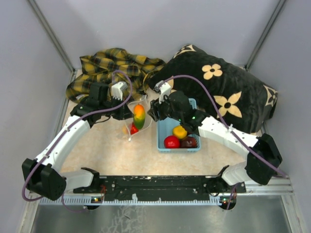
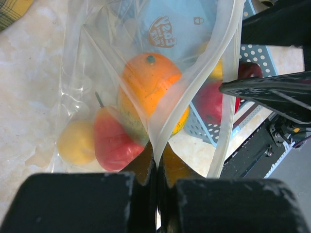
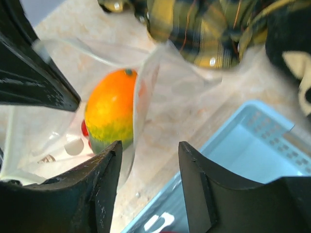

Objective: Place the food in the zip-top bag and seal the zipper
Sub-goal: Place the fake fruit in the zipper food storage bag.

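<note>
The clear zip-top bag [image 1: 131, 109] lies open between the arms. In it are the green-to-orange fruit [image 1: 139, 116], a red fruit [image 1: 134, 129] and a yellow one [image 2: 77, 143]. My left gripper [image 2: 157, 162] is shut on the zipper strip [image 2: 194, 82] at the bag's mouth and holds it up. My right gripper [image 3: 148, 160] is open and empty beside the bag's other mouth edge [image 3: 141, 107], above the basket's rim. A yellow-orange [image 1: 180, 131], a red [image 1: 171, 141] and a maroon fruit [image 1: 188, 141] lie in the basket. No slider shows.
The light-blue basket [image 1: 193, 103] stands right of the bag. A plaid cloth [image 1: 109, 65] lies at the back left and a black flowered cushion [image 1: 228, 92] at the back right, close behind the right arm.
</note>
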Robot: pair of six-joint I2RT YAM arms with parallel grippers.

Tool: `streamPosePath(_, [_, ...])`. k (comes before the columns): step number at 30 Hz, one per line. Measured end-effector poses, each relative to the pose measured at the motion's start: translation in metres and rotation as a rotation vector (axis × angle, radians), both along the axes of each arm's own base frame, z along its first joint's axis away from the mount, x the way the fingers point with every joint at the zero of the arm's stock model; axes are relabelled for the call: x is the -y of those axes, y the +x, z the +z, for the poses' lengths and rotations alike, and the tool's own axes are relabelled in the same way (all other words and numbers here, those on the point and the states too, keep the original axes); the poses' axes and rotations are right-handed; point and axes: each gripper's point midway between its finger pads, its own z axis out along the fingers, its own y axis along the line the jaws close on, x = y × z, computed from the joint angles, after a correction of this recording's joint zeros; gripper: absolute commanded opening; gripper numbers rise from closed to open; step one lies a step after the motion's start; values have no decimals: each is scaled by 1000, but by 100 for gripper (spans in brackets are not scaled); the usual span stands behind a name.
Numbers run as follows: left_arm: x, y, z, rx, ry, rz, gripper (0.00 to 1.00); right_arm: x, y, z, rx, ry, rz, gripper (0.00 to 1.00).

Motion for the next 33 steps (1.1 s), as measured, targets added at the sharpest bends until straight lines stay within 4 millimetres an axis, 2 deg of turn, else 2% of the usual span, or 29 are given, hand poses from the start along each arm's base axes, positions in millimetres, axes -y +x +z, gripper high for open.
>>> streamPosePath(4, [0, 0, 0, -2, -1, 2, 0, 4, -9, -24, -104, -42, -22, 43])
streamPosePath(8, [0, 0, 0, -2, -2, 1, 0, 4, -16, -32, -157, -46, -30, 33])
streamPosePath(10, [0, 0, 0, -2, -2, 2, 0, 4, -18, -36, -178, -49, -35, 24])
streamPosePath(13, [0, 0, 0, -2, -2, 2, 0, 3, -19, -39, -208, -57, -42, 1])
streamPosePath(16, [0, 0, 0, -2, 1, 5, 0, 1, -17, -33, -216, -58, -44, 0])
streamPosePath(22, [-6, 6, -3, 9, 28, 39, 0, -4, -10, 6, -179, -21, -55, 0])
streamPosePath(27, [-15, 13, -2, 26, 58, 83, 0, 2, -3, 25, -156, -26, -100, 0])
streamPosePath(30, [-19, 18, 5, 47, 76, 110, 0, 8, -2, 30, -158, -51, -123, 0])
streamPosePath(33, [-24, 25, 21, 79, 89, 142, 0, 14, 2, 33, -151, -69, -146, 0])
